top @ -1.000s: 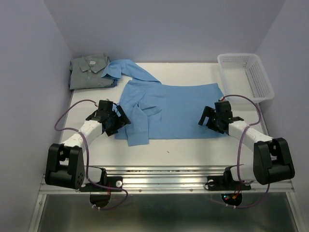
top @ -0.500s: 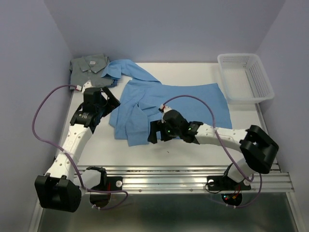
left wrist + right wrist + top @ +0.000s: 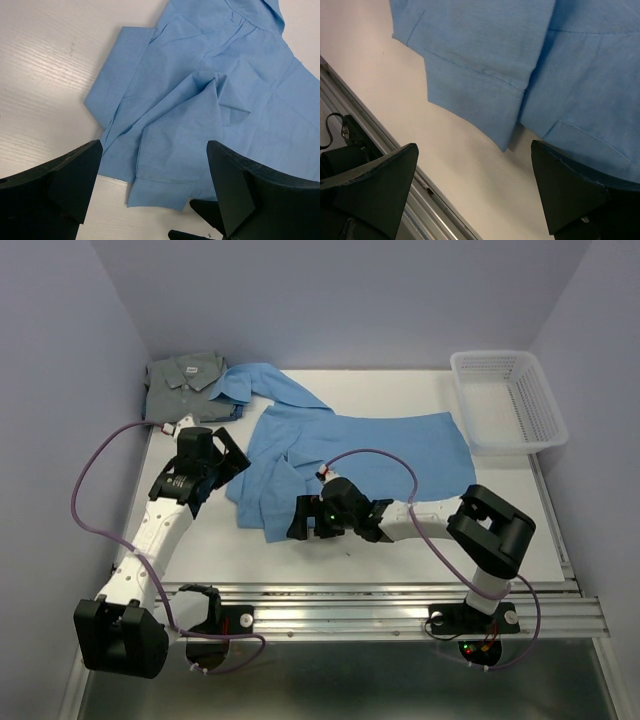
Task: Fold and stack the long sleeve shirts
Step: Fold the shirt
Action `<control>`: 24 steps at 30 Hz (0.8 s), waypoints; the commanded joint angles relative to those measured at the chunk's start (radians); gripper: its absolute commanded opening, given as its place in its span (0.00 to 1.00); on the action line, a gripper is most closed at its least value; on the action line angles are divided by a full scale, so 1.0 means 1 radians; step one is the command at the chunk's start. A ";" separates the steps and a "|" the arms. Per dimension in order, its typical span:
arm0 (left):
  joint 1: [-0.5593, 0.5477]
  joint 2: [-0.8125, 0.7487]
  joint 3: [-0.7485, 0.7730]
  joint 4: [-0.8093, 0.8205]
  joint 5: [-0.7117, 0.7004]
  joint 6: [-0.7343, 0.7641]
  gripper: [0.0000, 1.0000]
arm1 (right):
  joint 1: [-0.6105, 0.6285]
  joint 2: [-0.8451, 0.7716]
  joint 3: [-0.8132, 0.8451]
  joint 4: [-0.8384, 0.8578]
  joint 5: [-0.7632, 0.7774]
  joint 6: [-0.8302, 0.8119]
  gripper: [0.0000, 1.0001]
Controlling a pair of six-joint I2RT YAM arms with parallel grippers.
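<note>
Blue shirt (image 3: 370,455) spread flat in the middle; both grippers wide, empty.
Overhead, right gripper (image 3: 298,522) sits at the near end of the sleeve (image 3: 272,495), left gripper (image 3: 232,462) on its left; grey-green shirt (image 3: 185,385) folded behind. Left wrist: sleeve ahead. Right wrist: cuff (image 3: 480,95) just ahead.

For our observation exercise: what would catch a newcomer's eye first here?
A light blue shirt sprawls rumpled across the table. The left end effector and right end effector, both open, hang over its near left part. A folded grey-green shirt lies far left.
</note>
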 commanded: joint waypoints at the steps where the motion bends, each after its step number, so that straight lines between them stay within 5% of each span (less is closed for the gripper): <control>1: 0.006 -0.036 -0.013 0.025 -0.004 0.015 0.99 | 0.024 0.044 0.023 0.115 -0.016 0.054 1.00; 8: 0.008 -0.065 -0.018 0.022 -0.022 0.014 0.99 | 0.033 0.108 0.026 0.135 0.054 0.146 0.92; 11: 0.009 -0.071 -0.015 0.021 -0.028 0.014 0.99 | 0.033 0.113 0.011 0.109 0.126 0.213 0.56; 17: 0.014 -0.071 -0.004 0.010 -0.043 0.014 0.99 | 0.033 0.104 0.051 -0.022 0.178 0.157 0.05; 24: 0.015 -0.030 -0.018 0.036 -0.004 0.001 0.99 | -0.009 -0.066 0.242 -0.561 0.254 -0.188 0.01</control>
